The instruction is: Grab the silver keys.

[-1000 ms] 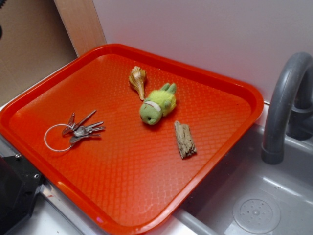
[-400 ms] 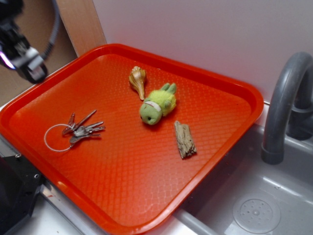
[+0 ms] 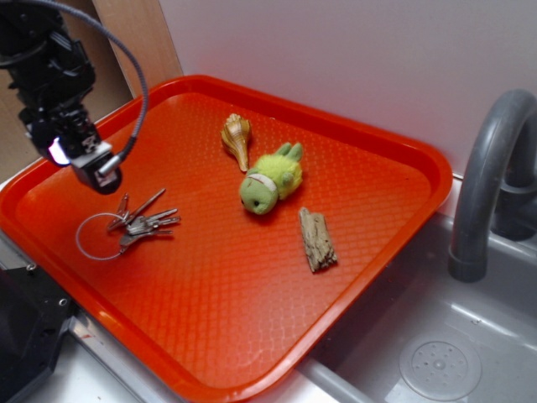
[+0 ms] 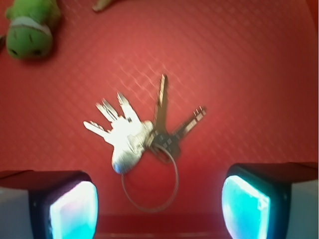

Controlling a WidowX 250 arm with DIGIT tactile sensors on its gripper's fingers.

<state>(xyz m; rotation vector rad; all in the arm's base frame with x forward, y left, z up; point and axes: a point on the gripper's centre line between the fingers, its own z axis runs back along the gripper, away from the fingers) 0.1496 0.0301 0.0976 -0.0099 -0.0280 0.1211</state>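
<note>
Exterior view: I am seeing my gripper [image 3: 94,172] hovering over the left part of the orange tray [image 3: 252,336], fingers spread apart, just above the silver keys [image 3: 138,222] lying fanned on their wire ring. Further right are lying a seashell [image 3: 237,138], a green plush toy [image 3: 270,180] and a wood piece [image 3: 318,240].

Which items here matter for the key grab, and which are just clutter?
Relevant: silver keys, gripper open above them, red tray they lie on.

Clutter: seashell, green plush toy, piece of wood, grey faucet beside the tray.
</note>
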